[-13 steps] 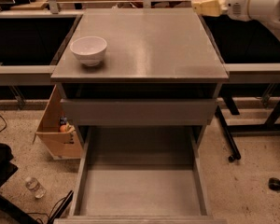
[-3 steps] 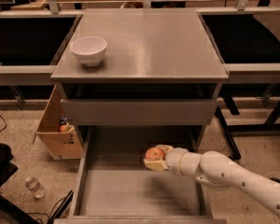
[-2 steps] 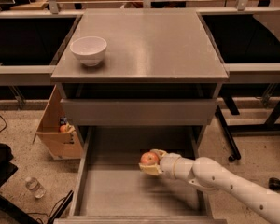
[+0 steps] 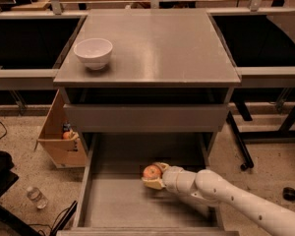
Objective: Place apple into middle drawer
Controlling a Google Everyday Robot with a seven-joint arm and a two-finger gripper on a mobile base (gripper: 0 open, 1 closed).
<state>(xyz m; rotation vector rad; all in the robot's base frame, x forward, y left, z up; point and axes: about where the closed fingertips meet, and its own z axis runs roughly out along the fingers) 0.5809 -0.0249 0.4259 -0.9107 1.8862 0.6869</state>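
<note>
The apple (image 4: 151, 171), small and red-orange, sits in my gripper (image 4: 155, 175) inside the open middle drawer (image 4: 120, 200), a wide grey drawer pulled out from the cabinet. The gripper is shut on the apple and holds it low over the drawer floor, towards the back and middle. My white arm (image 4: 226, 196) reaches in from the lower right across the drawer's right wall. Whether the apple touches the floor cannot be told.
A white bowl (image 4: 93, 52) stands on the grey cabinet top (image 4: 157, 43) at the left. A closed drawer front (image 4: 145, 118) sits above the open one. A cardboard box (image 4: 59, 136) and a plastic bottle (image 4: 37, 196) are on the floor to the left.
My arm has come down from above the cabinet's right into the open drawer with the apple. Over the last second it moved left and a little deeper into the drawer.
</note>
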